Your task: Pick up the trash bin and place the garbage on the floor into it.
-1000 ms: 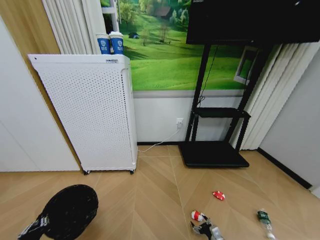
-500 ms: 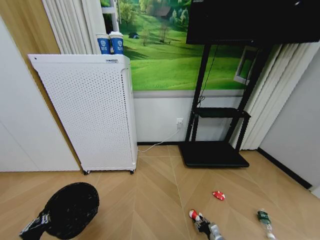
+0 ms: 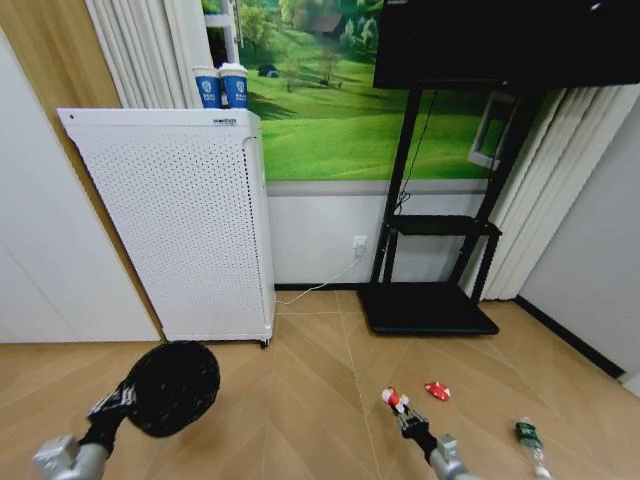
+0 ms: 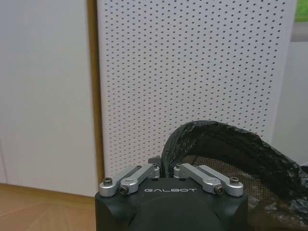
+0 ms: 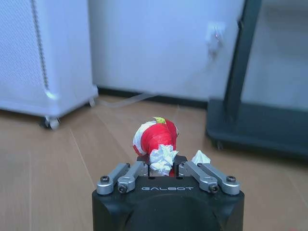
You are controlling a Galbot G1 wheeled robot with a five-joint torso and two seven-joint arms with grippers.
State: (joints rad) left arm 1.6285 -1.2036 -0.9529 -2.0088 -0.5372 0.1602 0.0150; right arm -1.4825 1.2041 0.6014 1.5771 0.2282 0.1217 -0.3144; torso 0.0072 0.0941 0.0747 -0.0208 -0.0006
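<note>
1. Black trash bin (image 3: pixel 172 385) up off the floor at lower left of the head view, tilted, mouth with black liner facing the camera, in front of the tall white perforated appliance (image 3: pixel 175 225).
2. Left hand (image 3: pixel 112 403) clenched on the bin's rim; in the left wrist view, rim and liner (image 4: pixel 226 144) pinched right at the left hand (image 4: pixel 164 169).
3. Red-and-white wrapper ball (image 3: pixel 391 398) lifted clear of the floor, clamped in the right hand (image 3: pixel 400 410) at lower centre-right.
4. Right wrist view: wrapper ball (image 5: pixel 156 139) sticking up out of the right hand (image 5: pixel 163 168), crumpled white paper squeezed between the fingers.
5. Bin and held wrapper well apart, bare wooden floor (image 3: pixel 300 400) between them.
6. Second red-and-white wrapper (image 3: pixel 437 390) lying on the floor just beside the right hand, toward the black stand.
7. Green-and-clear bottle piece (image 3: pixel 530 440) on the floor farther right, near the picture's lower edge.
8. Two blue-and-white paper cups (image 3: pixel 221 86) standing on top of the white appliance.
9. Black TV stand (image 3: pixel 430 300) against the wall, behind the litter.
</note>
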